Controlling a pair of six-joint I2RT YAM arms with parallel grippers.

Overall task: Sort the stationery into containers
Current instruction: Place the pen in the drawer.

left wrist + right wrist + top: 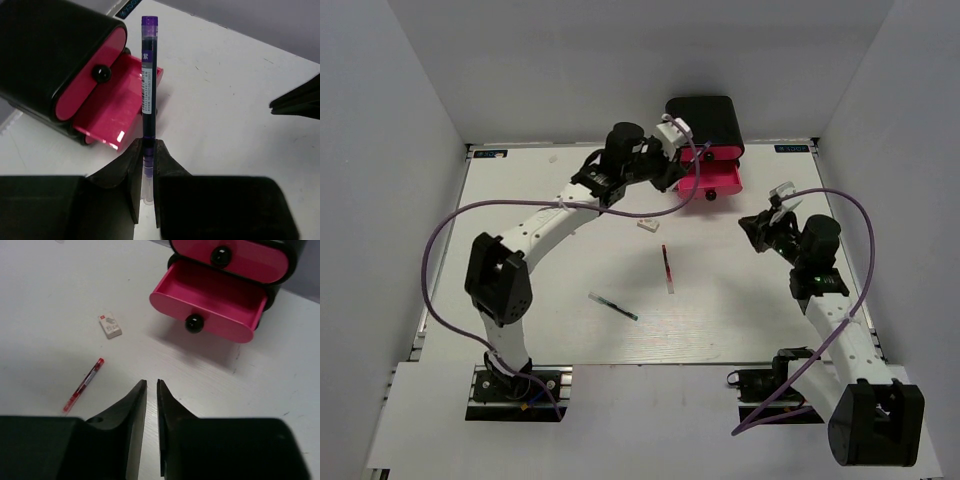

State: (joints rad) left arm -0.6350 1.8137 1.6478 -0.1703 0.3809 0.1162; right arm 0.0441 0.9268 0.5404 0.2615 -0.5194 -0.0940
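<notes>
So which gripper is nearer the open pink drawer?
Left. The left gripper, holding a purple pen, is at the drawer's left edge; the right gripper sits off its near-right corner.

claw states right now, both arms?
Left claw: closed on the purple pen.
Right claw: nearly closed, slim gap, holding nothing.
</notes>
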